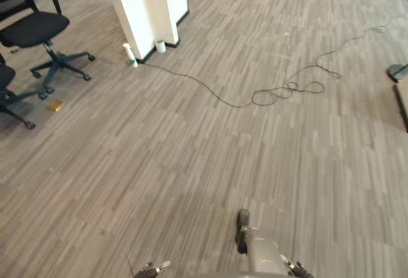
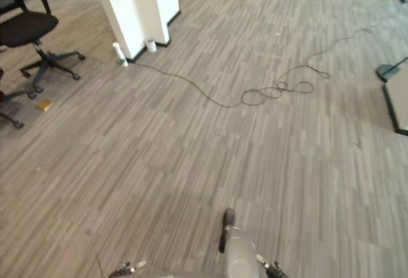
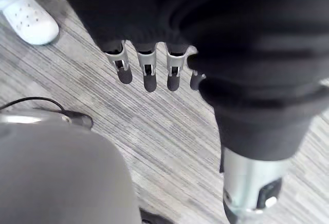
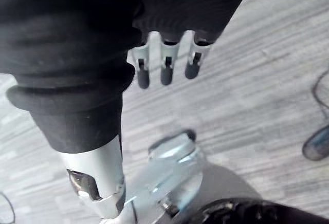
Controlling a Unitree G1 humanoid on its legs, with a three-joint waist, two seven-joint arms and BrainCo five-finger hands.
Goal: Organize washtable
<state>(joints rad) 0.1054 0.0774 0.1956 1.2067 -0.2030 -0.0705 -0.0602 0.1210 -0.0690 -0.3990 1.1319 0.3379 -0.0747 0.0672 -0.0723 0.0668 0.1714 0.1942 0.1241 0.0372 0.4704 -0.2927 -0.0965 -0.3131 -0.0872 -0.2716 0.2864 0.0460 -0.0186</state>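
No washtable or wash items are in view; both eye views look down on grey wood-pattern floor. My left hand (image 3: 149,75) hangs over the floor in its wrist view, fingers straight and relaxed, holding nothing. My right hand (image 4: 165,69) hangs the same way in its wrist view, fingers straight and empty above the floor.
A white pillar (image 1: 143,7) stands at the far left, with a white bottle (image 1: 130,55) and a paper roll (image 1: 160,46) at its foot. Black office chairs (image 1: 38,32) stand left. A thin cable (image 1: 287,90) snakes across the floor. A person's white shoe (image 3: 28,16) is near my left hand.
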